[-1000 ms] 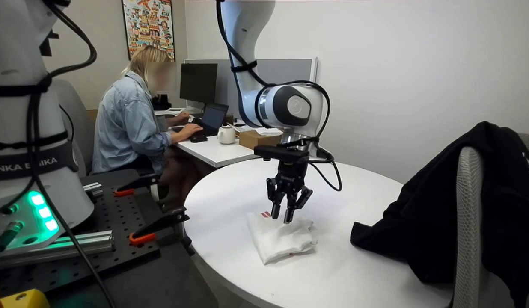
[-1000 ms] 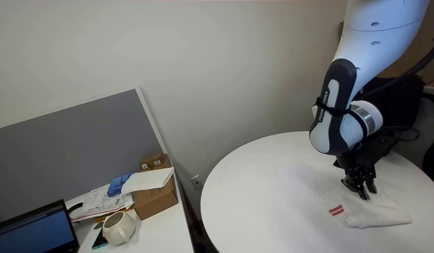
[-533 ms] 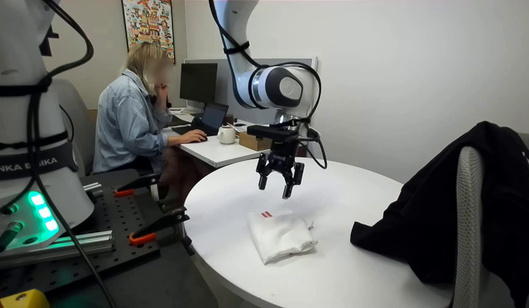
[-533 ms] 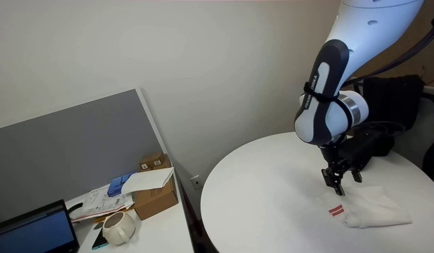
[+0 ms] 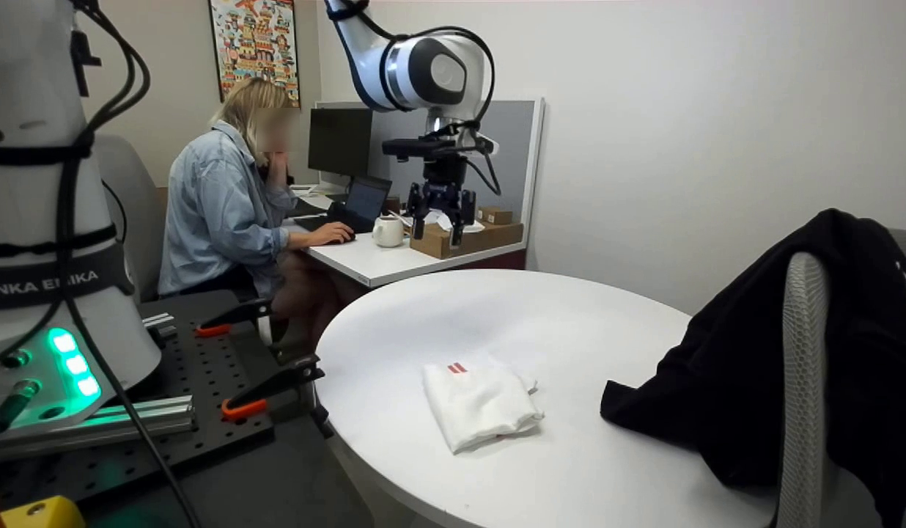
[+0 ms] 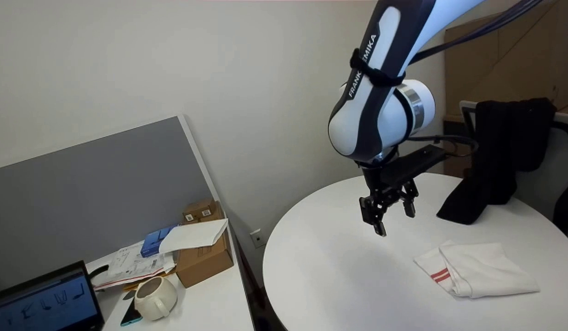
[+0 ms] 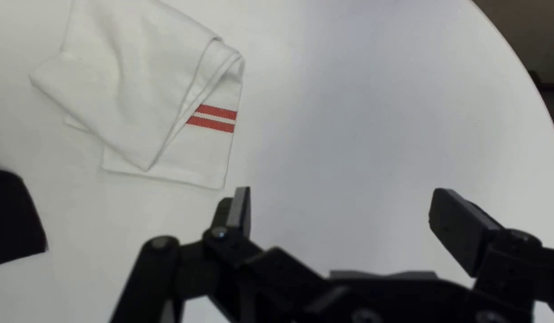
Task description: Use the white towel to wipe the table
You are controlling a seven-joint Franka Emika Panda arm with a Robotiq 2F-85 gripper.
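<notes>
Our Robotiq gripper (image 7: 342, 206) spread wide, empty, we've probably finished wiping with the red-striped towel (image 7: 138, 89), leaving only retreat.

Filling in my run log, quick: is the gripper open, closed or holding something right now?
Gripper: open, holding nothing; the red-striped white towel lies on the round white table, apart from it.
</notes>
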